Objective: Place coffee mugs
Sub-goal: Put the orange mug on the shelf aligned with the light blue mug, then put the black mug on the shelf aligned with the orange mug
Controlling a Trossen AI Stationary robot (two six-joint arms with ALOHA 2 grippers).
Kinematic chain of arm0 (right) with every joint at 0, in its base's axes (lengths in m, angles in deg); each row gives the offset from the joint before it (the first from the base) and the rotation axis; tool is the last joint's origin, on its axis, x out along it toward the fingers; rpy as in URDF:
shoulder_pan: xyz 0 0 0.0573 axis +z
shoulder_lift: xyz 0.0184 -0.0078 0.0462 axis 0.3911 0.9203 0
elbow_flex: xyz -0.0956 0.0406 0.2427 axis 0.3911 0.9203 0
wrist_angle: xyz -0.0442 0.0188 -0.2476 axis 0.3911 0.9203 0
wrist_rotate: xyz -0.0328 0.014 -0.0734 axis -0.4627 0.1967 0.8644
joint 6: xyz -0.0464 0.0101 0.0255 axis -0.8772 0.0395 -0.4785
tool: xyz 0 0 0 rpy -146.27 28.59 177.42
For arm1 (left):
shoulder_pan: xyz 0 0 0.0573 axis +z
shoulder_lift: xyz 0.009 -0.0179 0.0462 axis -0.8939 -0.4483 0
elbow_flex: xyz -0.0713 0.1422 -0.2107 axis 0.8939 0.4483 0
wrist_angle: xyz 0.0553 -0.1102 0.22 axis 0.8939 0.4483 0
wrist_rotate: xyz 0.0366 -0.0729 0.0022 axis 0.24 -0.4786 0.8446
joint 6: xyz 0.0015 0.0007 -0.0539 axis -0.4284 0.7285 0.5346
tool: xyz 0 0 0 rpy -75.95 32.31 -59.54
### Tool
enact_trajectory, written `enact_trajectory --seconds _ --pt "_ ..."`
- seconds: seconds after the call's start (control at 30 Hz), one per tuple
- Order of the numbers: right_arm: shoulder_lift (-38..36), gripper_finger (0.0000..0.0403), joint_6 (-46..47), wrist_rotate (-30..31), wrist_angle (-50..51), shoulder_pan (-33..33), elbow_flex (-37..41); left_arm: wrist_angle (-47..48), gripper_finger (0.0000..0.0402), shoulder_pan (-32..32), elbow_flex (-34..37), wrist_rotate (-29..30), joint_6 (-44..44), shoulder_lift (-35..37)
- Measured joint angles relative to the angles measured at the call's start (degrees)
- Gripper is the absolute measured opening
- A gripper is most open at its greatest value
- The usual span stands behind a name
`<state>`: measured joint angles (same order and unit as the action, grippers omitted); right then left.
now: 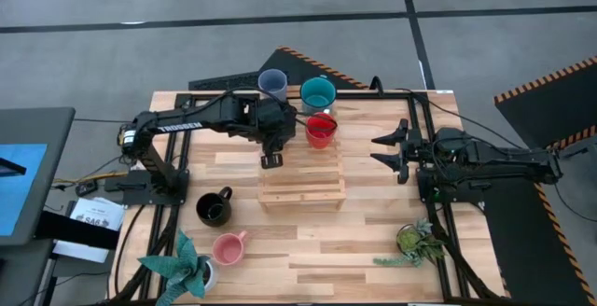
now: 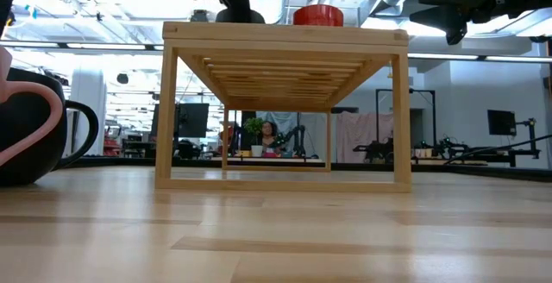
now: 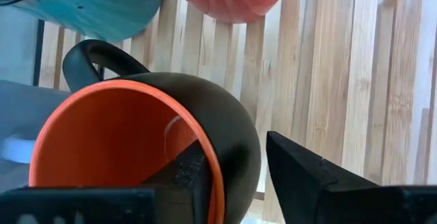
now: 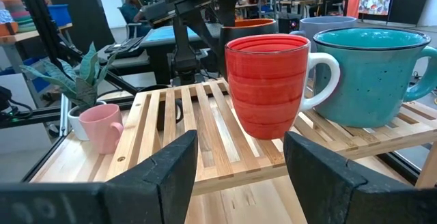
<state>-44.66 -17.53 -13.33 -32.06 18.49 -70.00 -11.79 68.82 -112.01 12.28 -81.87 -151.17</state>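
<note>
Wooden slatted rack [image 1: 301,183], centre of high view; served as raised stand for mugs.
Red mug [image 1: 320,131], teal mug [image 1: 317,92], grey-blue mug [image 1: 272,84]: grouped at rack's far end, upper centre of high view; judged already placed, handles free.
Black mug w/ orange inside [image 3: 136,138]: on rack slats beside red & teal; left gripper [image 3: 232,173] straddled its rim, one finger inside, one outside w/ gap to wall; fingers part-open, grip apparently being let go; judged set-down step.
All-black mug [image 1: 214,207] & pink mug [image 1: 228,247]: on table, lower left of high view, near potted plant [image 1: 185,265]; judged not yet placed.
Right gripper [image 1: 392,153]: right of rack in high view, fingers part-open, holding nothing; waiting clear of rack, prob. so as not to crowd left arm.
</note>
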Motion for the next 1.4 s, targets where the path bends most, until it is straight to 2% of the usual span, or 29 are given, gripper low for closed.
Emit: enact_trajectory --seconds 0.33,0.63,0.8,0.93,1.07,1.17,1.27,1.4 --pt "0.0 0.0244 0.0 0.0 0.0 0.0 0.0 -1.0 0.0159 0.0 -1.8 0.0 -0.6 0.3" --pt "0.0 0.0244 0.0 0.0 0.0 0.0 0.0 0.4 0.0160 0.0 -9.8 0.0 -0.7 0.4" --pt "0.0 0.0244 0.0 0.0 0.0 0.0 0.0 6.3 0.0160 -0.3 -15.7 0.1 1.4 0.5" --pt "0.0 0.0244 0.0 0.0 0.0 0.0 0.0 6.8 0.0160 -1.9 -15.4 0.2 2.5 3.2" --pt "0.0 0.0244 0.0 0.0 0.1 0.0 0.0 3.6 0.0160 -5.0 -11.0 1.0 3.2 8.4" --pt "0.0 0.0244 0.0 0.0 0.1 0.0 0.0 -1.1 0.0160 -8.4 -3.9 4.3 4.5 14.3" --pt "0.0 0.0244 0.0 0.0 0.1 0.0 0.0 -7.8 0.0160 -12.6 6.9 6.8 5.1 21.7" --pt "0.0 0.0244 0.0 0.0 0.1 0.0 0.0 -19.4 0.0160 -18.4 25.6 7.7 5.2 32.8"
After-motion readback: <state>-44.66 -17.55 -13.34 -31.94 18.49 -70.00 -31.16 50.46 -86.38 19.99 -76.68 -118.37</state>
